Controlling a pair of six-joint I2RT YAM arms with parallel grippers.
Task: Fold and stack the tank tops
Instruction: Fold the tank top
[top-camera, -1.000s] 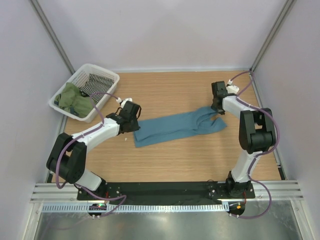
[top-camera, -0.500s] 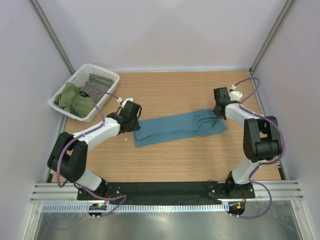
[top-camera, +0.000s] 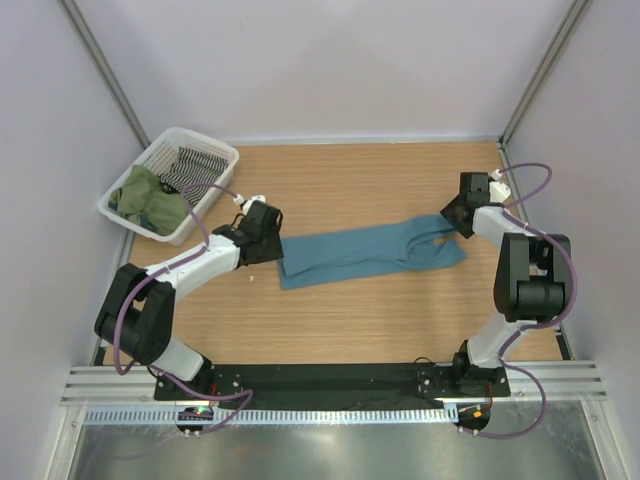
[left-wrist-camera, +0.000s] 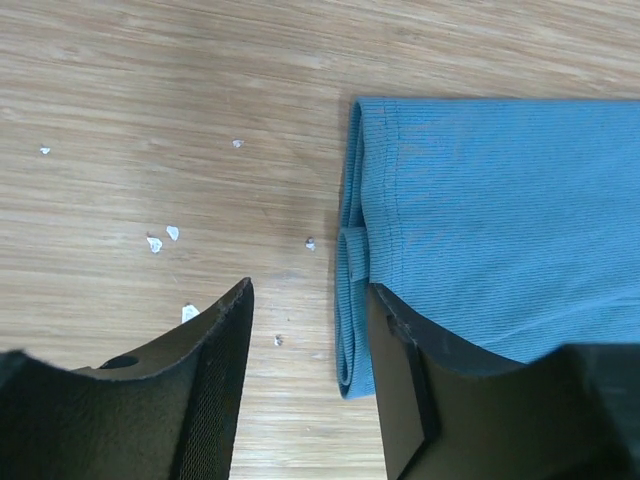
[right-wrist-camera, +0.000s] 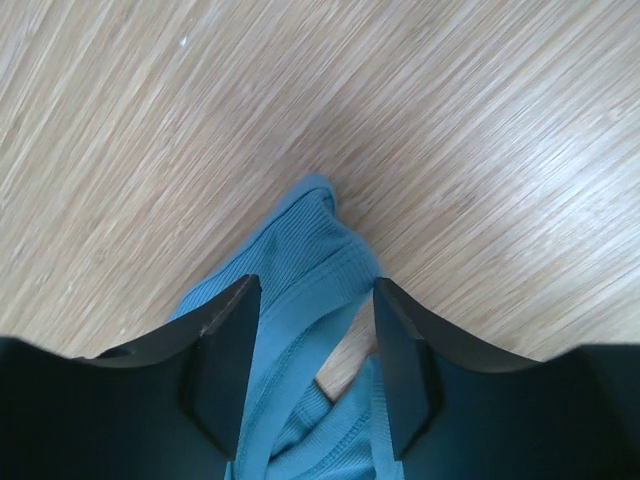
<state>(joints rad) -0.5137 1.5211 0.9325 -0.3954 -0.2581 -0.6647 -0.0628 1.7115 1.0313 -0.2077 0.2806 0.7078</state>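
The teal-blue tank top (top-camera: 365, 253) lies flat on the wooden table, folded into a long strip. My left gripper (top-camera: 268, 240) is open at its left, hem end. In the left wrist view the folded edge (left-wrist-camera: 352, 300) sits between the fingers of that gripper (left-wrist-camera: 310, 300), against the right one. My right gripper (top-camera: 452, 216) is open over the strap end. In the right wrist view that gripper (right-wrist-camera: 315, 300) straddles the straps (right-wrist-camera: 300, 250). The olive-green tank top (top-camera: 145, 196) lies crumpled in the basket.
A white basket (top-camera: 212, 146) stands at the back left and also holds a striped cloth (top-camera: 190, 168). Small white specks (left-wrist-camera: 160, 242) lie on the wood by the left gripper. Walls close in the table at the back and both sides.
The right gripper has moved right and slightly back, and the teal top has slid to the right with it. The left gripper has stayed almost in place.
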